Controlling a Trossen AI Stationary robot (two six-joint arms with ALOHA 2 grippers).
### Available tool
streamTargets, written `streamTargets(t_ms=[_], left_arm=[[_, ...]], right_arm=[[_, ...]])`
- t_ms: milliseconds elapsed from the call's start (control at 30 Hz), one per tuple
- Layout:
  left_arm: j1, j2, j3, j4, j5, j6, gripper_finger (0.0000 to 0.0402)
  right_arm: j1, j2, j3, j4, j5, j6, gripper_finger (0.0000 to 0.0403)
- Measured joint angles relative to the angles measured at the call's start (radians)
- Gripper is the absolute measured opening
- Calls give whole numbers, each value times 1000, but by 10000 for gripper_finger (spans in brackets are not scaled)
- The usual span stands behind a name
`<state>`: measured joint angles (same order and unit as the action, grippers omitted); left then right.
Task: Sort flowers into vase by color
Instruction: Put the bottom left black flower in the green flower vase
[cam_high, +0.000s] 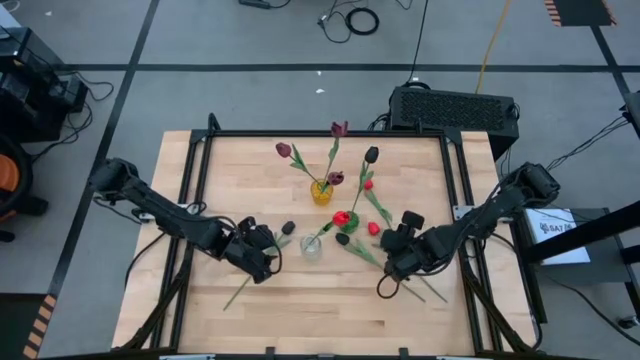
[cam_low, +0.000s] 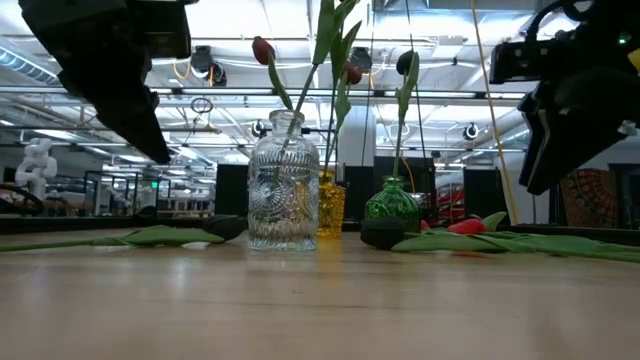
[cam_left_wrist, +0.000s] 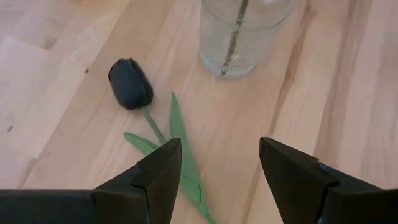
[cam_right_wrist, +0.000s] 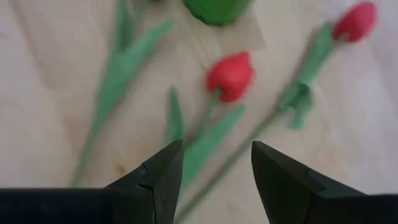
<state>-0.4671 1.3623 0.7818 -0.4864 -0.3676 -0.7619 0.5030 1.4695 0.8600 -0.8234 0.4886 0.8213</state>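
Three vases stand mid-table: a clear glass vase (cam_high: 311, 247) (cam_low: 283, 180) with a red tulip, a yellow vase (cam_high: 321, 192) with maroon tulips, and a green vase (cam_low: 392, 205) with a black tulip (cam_high: 371, 155). A black tulip (cam_left_wrist: 130, 83) (cam_high: 288, 228) lies flat on the table beside the clear vase. My left gripper (cam_left_wrist: 221, 180) (cam_high: 268, 245) hangs open above its stem and leaves. Red tulips (cam_right_wrist: 230, 76) (cam_right_wrist: 356, 22) lie on the table near the green vase (cam_right_wrist: 214, 9). My right gripper (cam_right_wrist: 214, 180) (cam_high: 392, 245) hovers open over the nearer one's stem.
Another black tulip (cam_high: 342, 239) lies between the clear vase and my right gripper. Loose stems and leaves (cam_low: 520, 242) spread over the table's right half. A black frame rail (cam_high: 320, 133) borders the wooden table. Bare wood lies along the near edge (cam_high: 320, 320).
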Motion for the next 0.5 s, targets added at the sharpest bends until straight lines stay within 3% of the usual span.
streamTargets(t_ms=[233,500], left_arm=[[0,36,0,-13,-10,-32,223],[0,148,0,-107,0,-132,223]], right_arm=[[39,-11,-3,136,-72,28,183],[74,-11,-3,232,-76,7,183]])
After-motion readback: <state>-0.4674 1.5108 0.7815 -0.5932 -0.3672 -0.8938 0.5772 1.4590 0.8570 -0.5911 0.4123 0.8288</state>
